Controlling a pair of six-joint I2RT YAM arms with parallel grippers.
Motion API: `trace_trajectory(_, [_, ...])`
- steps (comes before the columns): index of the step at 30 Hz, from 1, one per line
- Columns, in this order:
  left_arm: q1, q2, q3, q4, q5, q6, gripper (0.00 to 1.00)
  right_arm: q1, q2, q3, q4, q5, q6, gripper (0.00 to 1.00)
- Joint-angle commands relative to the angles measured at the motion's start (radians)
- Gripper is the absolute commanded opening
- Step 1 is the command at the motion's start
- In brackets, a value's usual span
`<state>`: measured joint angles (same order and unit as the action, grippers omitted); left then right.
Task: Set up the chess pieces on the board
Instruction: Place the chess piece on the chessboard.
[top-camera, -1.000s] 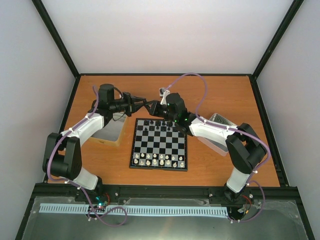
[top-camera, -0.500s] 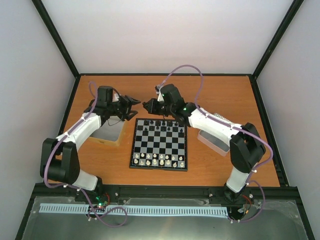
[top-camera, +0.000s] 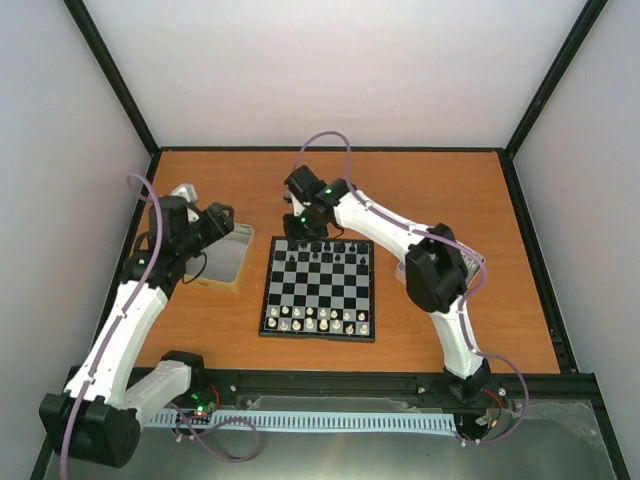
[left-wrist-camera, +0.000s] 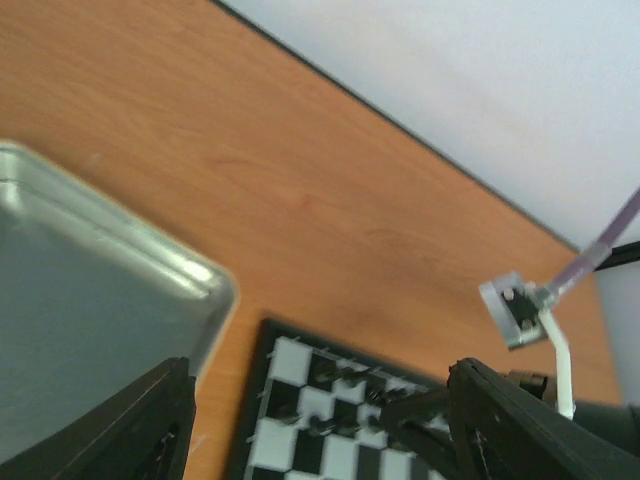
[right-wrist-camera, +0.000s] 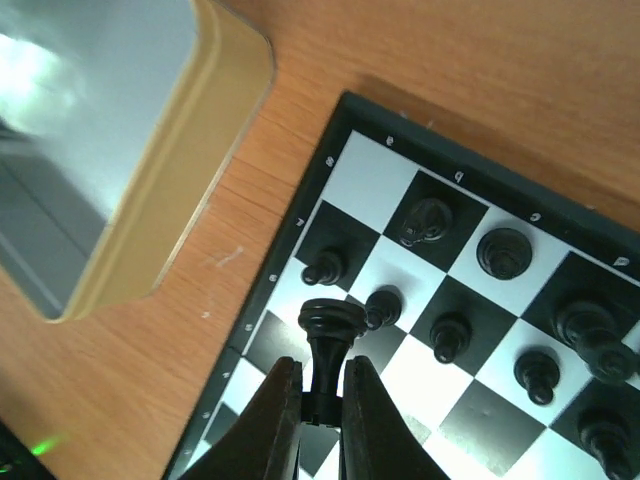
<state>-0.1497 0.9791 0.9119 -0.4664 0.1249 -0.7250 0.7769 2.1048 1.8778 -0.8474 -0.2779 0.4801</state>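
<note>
My right gripper (right-wrist-camera: 322, 372) is shut on the top of a black chess piece (right-wrist-camera: 330, 325) with a wide base. It hangs over the far left corner of the board (right-wrist-camera: 330, 160), whose corner square is bare. Black chess pieces (top-camera: 325, 247) fill the board's (top-camera: 320, 288) far rows and whitish ones (top-camera: 320, 320) the near rows. From above, the right gripper (top-camera: 300, 222) sits at that far left corner. My left gripper (top-camera: 222, 222) is open and holds nothing, above the left tray. Its view is blurred, with the board (left-wrist-camera: 300, 400) below between the fingers (left-wrist-camera: 510, 420).
A shallow metal tray (top-camera: 225, 258) lies left of the board, seen also as tray (left-wrist-camera: 80, 300) and tray (right-wrist-camera: 110, 150). The right arm's elbow (top-camera: 435, 265) hangs over the table right of the board. Bare orange tabletop (top-camera: 420, 190) stretches behind the board.
The grippers stood tip to tip behind the board. The left one has opened and drawn back left over the tray. The right one has swung left to the board's far corner.
</note>
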Motion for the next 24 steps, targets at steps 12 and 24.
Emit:
trace_trajectory(12, [0.001,-0.230,-0.162,-0.068,-0.179,0.225,0.75,0.084,0.288,0.357,-0.182,0.164,-0.030,0.05])
trace_trajectory(24, [0.000,-0.237,-0.160,-0.073,-0.149,0.235,0.76,0.073,0.369,0.409,-0.217,0.192,-0.035,0.07])
